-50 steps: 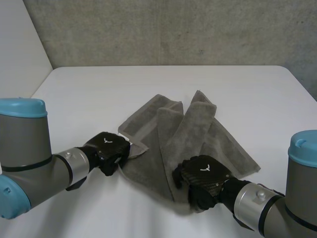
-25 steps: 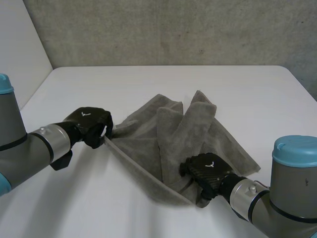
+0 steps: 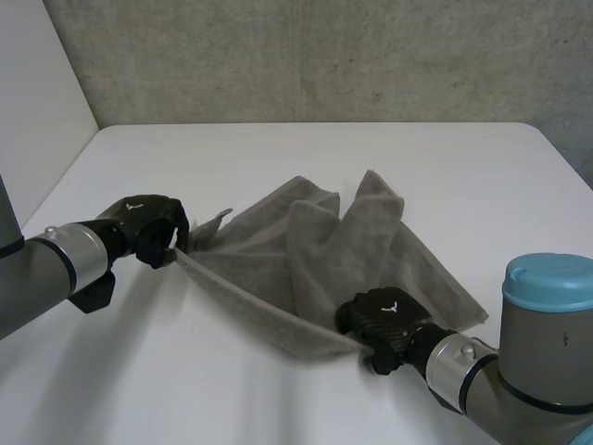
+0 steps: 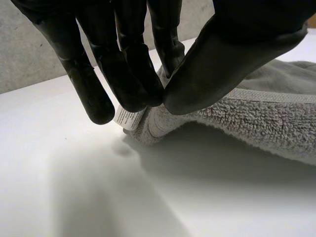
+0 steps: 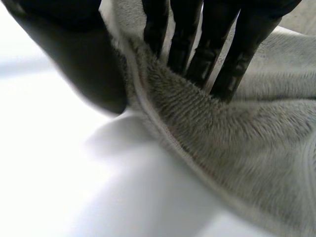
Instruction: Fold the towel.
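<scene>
A grey towel (image 3: 343,250) lies rumpled in the middle of the white table (image 3: 306,153). My left hand (image 3: 148,227) pinches its left corner, the one with a small white label (image 4: 127,118), between fingers and thumb (image 4: 222,64) and holds it a little above the table. My right hand (image 3: 380,324) grips the near corner, with its thumb (image 5: 84,64) on the outside of the hem and its fingers (image 5: 197,49) pressed into the cloth (image 5: 237,148). The near edge (image 3: 259,311) is stretched taut between both hands.
A concrete wall (image 3: 324,56) rises behind the table. Bare tabletop lies to the left, in front of and behind the towel. The table's right edge (image 3: 561,148) runs close to my right arm (image 3: 528,362).
My left hand has moved left and away from me with its corner, lifting it and pulling the near edge straight. My right hand has closed on the near corner and stayed near the front.
</scene>
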You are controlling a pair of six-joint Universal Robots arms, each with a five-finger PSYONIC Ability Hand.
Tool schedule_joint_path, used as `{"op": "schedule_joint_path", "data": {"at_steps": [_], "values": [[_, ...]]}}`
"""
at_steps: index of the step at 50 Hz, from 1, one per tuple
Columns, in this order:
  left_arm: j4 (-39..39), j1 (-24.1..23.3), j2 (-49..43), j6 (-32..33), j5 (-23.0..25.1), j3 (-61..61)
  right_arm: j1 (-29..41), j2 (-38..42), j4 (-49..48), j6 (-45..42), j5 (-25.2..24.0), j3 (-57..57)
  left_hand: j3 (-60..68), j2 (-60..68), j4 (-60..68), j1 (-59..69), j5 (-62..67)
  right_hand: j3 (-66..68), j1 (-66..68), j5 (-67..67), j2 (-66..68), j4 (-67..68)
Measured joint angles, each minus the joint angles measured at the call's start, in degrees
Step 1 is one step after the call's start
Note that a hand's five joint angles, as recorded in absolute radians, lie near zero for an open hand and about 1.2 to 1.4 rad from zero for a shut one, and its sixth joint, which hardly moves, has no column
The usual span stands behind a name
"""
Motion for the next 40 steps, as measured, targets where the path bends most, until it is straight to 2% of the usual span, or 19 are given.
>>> {"op": "schedule_joint_path", "data": {"at_steps": [2, 3, 7, 12, 16, 21, 24, 29, 36, 40], "values": [[-0.2, 0.1, 0.4, -0.7, 0.1, 0.1, -0.2, -0.3, 0.1, 0.3, 0.3, -0.6, 0.0, 0.0, 0.0, 0.0, 0.0, 11.8, 12.6, 12.6, 13.2, 12.2], [-0.2, 0.1, 0.7, -1.1, 0.1, 0.1, -0.4, -0.8, 0.2, 0.5, 0.5, -1.0, 0.0, 0.0, 0.0, 0.0, 0.0, 13.1, 13.9, 14.5, 14.9, 14.7], [-0.6, 0.0, 2.3, -1.9, 0.4, 0.5, -1.2, -4.2, 1.1, 1.0, 1.0, -3.3, 0.0, 0.0, 0.0, 0.0, 0.0, 13.1, 13.9, 14.7, 14.9, 15.3], [-2.1, 0.0, 6.2, -4.0, 1.9, 2.8, -3.6, -13.0, 6.0, 1.3, 1.0, -9.9, 0.0, 0.0, 0.0, 0.0, 0.0, 13.1, 14.4, 14.7, 14.9, 15.3], [-4.0, 0.0, 10.7, -7.5, 3.3, 6.9, -6.2, -19.8, 15.2, 0.9, 0.3, -19.8, 0.0, 0.0, 0.0, 0.0, 0.0, 13.1, 14.5, 14.7, 14.9, 15.8], [-4.9, 0.3, 14.4, -11.1, 3.8, 10.2, -7.8, -21.7, 26.5, -1.1, -1.0, -31.3, 0.0, 0.0, 0.0, 0.0, 0.0, 13.1, 14.6, 14.8, 14.9, 15.8], [-4.9, 0.4, 15.5, -12.4, 3.9, 11.0, -8.0, -20.4, 32.1, -4.8, -1.8, -36.2, 0.0, 0.0, 0.0, 0.0, 0.0, 13.1, 14.6, 14.8, 14.9, 15.8], [-4.6, 0.5, 14.6, -13.1, 3.9, 10.3, -7.3, -13.6, 39.3, -14.6, -1.7, -41.3, 0.0, 0.0, 0.0, 0.0, 0.0, 13.1, 14.6, 14.9, 14.9, 15.8], [-2.5, -0.5, 7.0, -12.6, 3.6, 10.1, -5.0, -2.4, 41.2, -20.1, -0.5, -44.3, 0.0, 0.0, 0.0, 0.0, 0.0, 13.1, 14.6, 14.9, 14.9, 15.8], [-0.1, -1.4, 0.2, -12.8, 3.1, 14.7, -3.6, 4.5, 39.4, -21.0, 0.8, -49.7, 0.0, 0.0, 0.0, 0.0, 0.0, 13.1, 14.7, 14.9, 14.9, 15.8]]}}
